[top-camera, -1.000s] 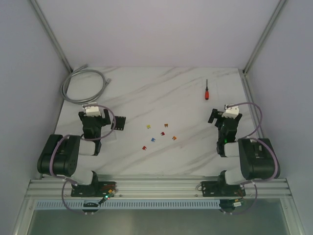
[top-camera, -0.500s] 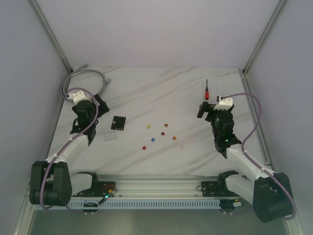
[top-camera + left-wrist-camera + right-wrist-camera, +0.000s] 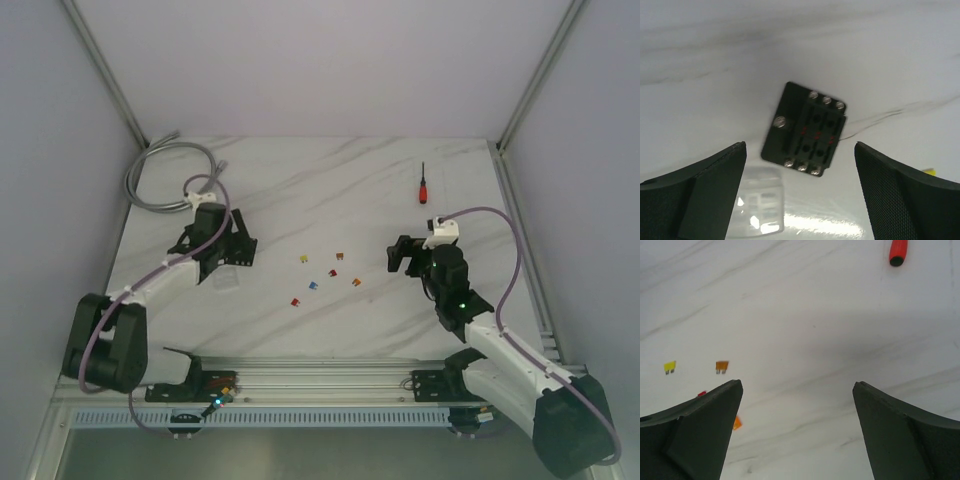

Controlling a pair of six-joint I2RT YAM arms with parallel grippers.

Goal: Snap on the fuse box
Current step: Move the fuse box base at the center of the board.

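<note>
Fuse box [image 3: 804, 131]: lay flat on the left of the white marbled table [image 3: 300, 190], right below your left gripper [image 3: 799, 147].
Left gripper: jaws spread wide, gripping nothing.
Right gripper [image 3: 797, 385]: wide apart too, empty, over bare marble beside the loose fuses [image 3: 325, 272].
Room: plain pale walls [image 3: 330, 60]; grey cable [image 3: 165, 165] coiled far-left.

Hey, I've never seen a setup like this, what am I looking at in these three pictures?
Two robot arms are bolted to a marble-look table. One picture looks down from above; the other two come from cameras on the wrists. The left hand hovers open over the black fuse box, beside a clear plastic piece. The right hand is open over bare table. Tiny coloured fuses lie in the middle, a red-handled screwdriver and a grey cable farther back. Nothing is held.
</note>
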